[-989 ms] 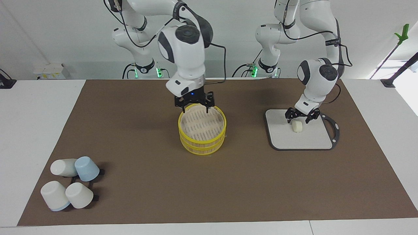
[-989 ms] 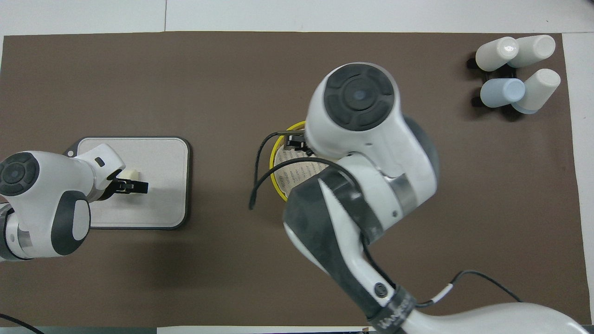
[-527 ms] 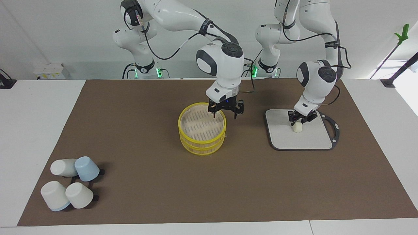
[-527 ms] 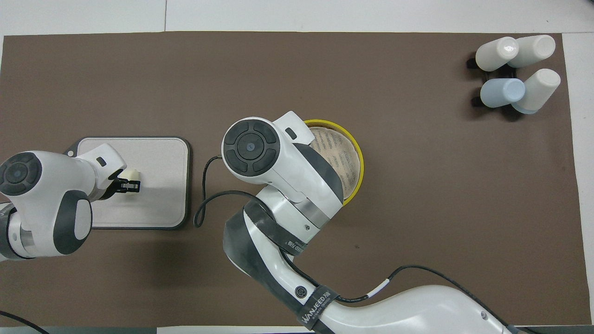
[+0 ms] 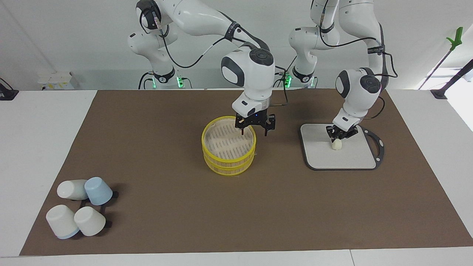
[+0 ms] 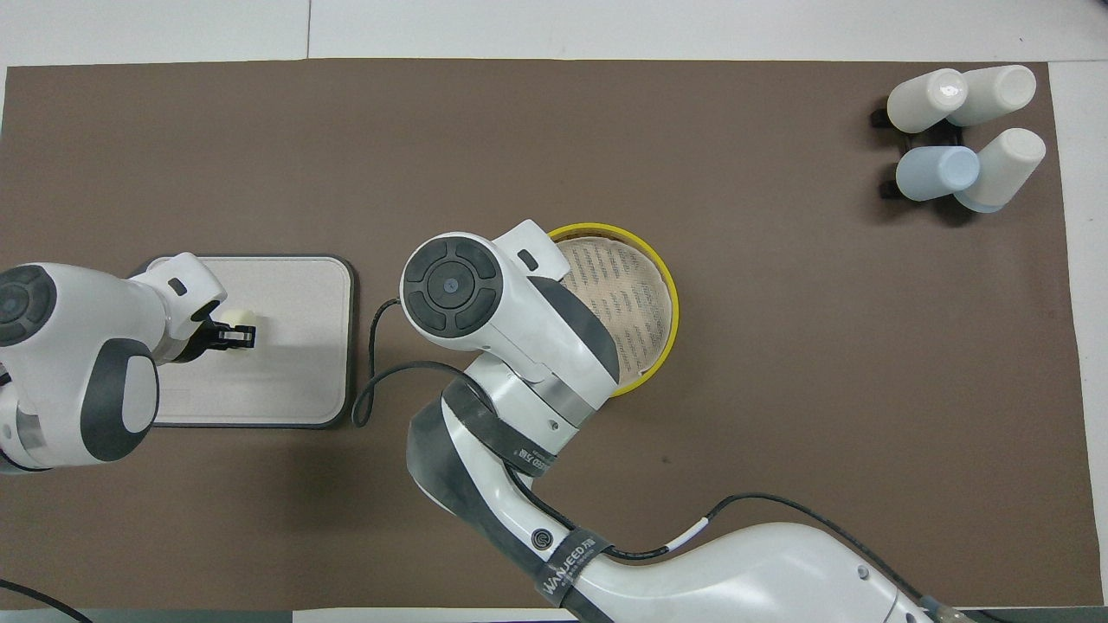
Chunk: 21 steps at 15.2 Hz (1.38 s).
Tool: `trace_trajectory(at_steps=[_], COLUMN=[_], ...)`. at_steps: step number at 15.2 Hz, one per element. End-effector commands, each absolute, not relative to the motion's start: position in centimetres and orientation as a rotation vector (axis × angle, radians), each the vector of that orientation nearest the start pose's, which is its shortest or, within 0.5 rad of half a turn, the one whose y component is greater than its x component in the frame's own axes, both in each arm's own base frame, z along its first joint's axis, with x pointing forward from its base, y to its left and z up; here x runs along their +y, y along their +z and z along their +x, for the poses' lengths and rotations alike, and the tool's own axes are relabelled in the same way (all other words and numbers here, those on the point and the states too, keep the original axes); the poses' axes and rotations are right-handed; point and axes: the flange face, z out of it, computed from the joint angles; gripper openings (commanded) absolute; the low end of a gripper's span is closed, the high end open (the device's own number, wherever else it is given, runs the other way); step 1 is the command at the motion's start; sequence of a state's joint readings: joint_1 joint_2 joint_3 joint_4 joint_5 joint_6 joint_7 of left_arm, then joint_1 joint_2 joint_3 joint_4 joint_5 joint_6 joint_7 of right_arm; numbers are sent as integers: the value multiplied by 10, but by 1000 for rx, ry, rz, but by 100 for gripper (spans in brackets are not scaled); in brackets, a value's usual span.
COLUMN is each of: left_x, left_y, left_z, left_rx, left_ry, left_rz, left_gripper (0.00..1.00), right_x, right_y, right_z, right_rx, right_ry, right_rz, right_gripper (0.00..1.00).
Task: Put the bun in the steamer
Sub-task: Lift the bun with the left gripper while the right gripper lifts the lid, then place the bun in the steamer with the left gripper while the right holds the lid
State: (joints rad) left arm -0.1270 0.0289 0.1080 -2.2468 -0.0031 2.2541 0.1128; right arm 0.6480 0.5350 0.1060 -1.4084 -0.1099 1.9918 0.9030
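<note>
The bun (image 5: pixel 336 145) lies on the grey board (image 5: pixel 354 159) toward the left arm's end of the table. My left gripper (image 5: pixel 340 135) is down on the bun with its fingers shut on its top; it also shows in the overhead view (image 6: pixel 235 329), where the bun (image 6: pixel 240 316) peeks out beside the fingers. The yellow-rimmed steamer (image 5: pixel 229 149) stands mid-table with its slatted lid on. My right gripper (image 5: pixel 254 132) is open astride the steamer's rim on the side toward the board. In the overhead view the right wrist hides that gripper and part of the steamer (image 6: pixel 636 294).
Several white and blue cups (image 5: pixel 79 207) lie on a black rack at the right arm's end, farther from the robots; they also show in the overhead view (image 6: pixel 961 138). The grey board (image 6: pixel 294 389) has a dark rim and a handle loop. Brown mat (image 5: pixel 166 129) covers the table.
My right gripper swung down from above the steamer to the rim facing the board and is still moving. My left gripper's fingers closed from wide open onto the bun.
</note>
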Motion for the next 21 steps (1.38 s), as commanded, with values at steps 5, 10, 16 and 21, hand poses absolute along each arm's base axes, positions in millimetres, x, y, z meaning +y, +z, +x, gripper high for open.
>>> trace_trajectory(at_steps=[5,10,16,21], left_x=[-22,-27,-41,-153], left_y=[529,565,568,557], left_z=[556,547,547,546], left_rx=[146,136,81,-61], left_ry=[165,137,107,-10], left_rz=[-3191,-3196,-3196,-3202], left_gripper=[20,20,21,21], right_x=[474,470,345,169], right_y=[392,396,471,520], right_z=[529,530,610,669], right_rx=[327,245,-143,-181], right_ry=[-94,-112,-161,-218], right_rz=[-3125,-3181,-3201,-3163], right_gripper=[7,0,0,0])
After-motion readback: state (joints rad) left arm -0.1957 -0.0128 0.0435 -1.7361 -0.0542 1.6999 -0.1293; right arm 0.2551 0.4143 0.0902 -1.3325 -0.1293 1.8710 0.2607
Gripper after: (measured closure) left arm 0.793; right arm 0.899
